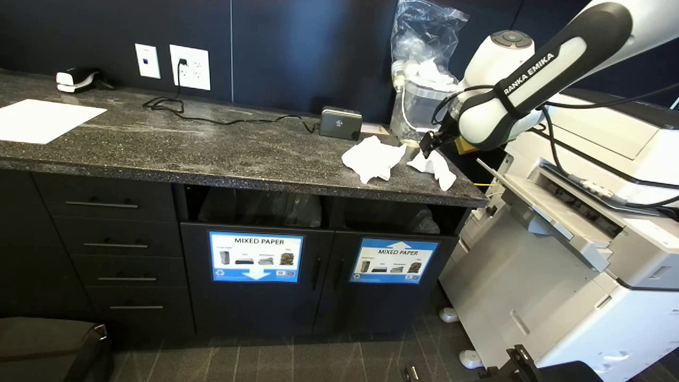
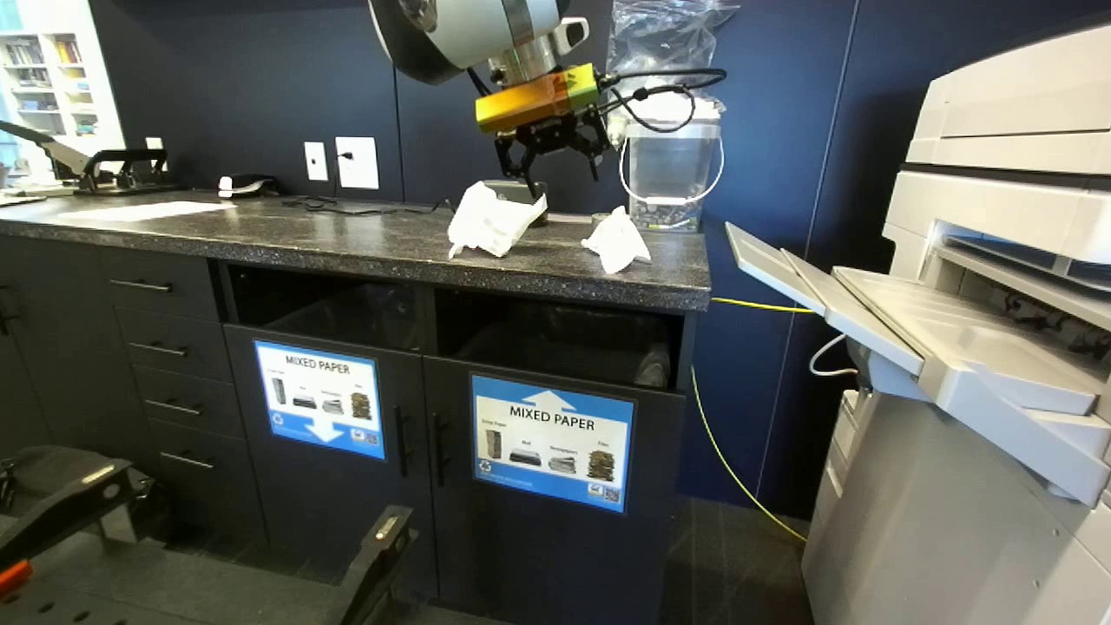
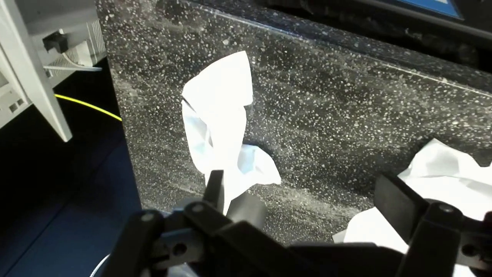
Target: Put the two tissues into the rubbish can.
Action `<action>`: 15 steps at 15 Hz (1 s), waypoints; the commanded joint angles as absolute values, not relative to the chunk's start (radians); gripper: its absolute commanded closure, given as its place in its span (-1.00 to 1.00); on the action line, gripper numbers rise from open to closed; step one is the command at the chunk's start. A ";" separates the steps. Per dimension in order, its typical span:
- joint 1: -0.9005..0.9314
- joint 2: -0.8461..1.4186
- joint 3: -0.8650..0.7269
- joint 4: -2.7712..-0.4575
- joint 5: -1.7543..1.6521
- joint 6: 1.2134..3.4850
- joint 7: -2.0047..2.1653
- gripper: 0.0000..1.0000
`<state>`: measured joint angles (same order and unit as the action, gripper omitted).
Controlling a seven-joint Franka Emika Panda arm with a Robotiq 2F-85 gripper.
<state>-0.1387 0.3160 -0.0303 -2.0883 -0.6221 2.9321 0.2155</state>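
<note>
- The robot arm (image 2: 486,35) is hanging over the counter (image 2: 347,230), its wrist bent just above the gripper (image 2: 564,185), whose fingers (image 3: 399,204) are pointing downward.
- The gripper is hovering released, fingers spread well apart, speckled counter showing between them in the wrist view.
- Far left of the gripper, a white paper sheet (image 2: 147,211) is lying flat; a stapler-like device (image 2: 246,185) is sitting beyond it, near the dark wall (image 2: 772,130).
- Lower left of the gripper, the left-hand bin slot (image 2: 325,312) is gaping above a "MIXED PAPER" sign (image 2: 321,399).
- Just below and slightly left of the gripper, the larger tissue (image 2: 496,221) is lying crumpled, close under one fingertip; whether they are touching, I cannot tell. A small dark box (image 1: 340,124) is standing behind this tissue.
- Well below the gripper, the right-hand bin slot (image 2: 564,334) is gaping above another "MIXED PAPER" sign (image 2: 552,443); which slot is the rubbish can, I cannot tell.
- Below and slightly right of the gripper, the smaller tissue (image 2: 618,241) is lying crumpled near the counter's end.
- Right of and behind the gripper, a clear bucket (image 2: 664,165) is standing by the wall, a plastic bag (image 2: 660,43) rising above it.
- Far right, a yellow cable (image 2: 764,305) is running between the counter and a pale printer (image 2: 955,486).
</note>
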 commanded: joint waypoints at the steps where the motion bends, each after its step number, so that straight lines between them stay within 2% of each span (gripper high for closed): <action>1: -0.124 0.429 -0.053 -1.945 -0.635 2.939 0.239 -1.00; 11: -0.096 0.612 -0.134 -1.706 -0.646 2.931 0.235 -1.00; 14: -0.120 0.656 -0.110 -1.669 -0.616 2.896 0.195 -1.00; 15: -0.077 0.671 -0.157 -1.661 -0.541 2.898 0.137 -1.00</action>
<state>-0.1160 0.6159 -0.1137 -1.7335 -0.6234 2.9181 0.2147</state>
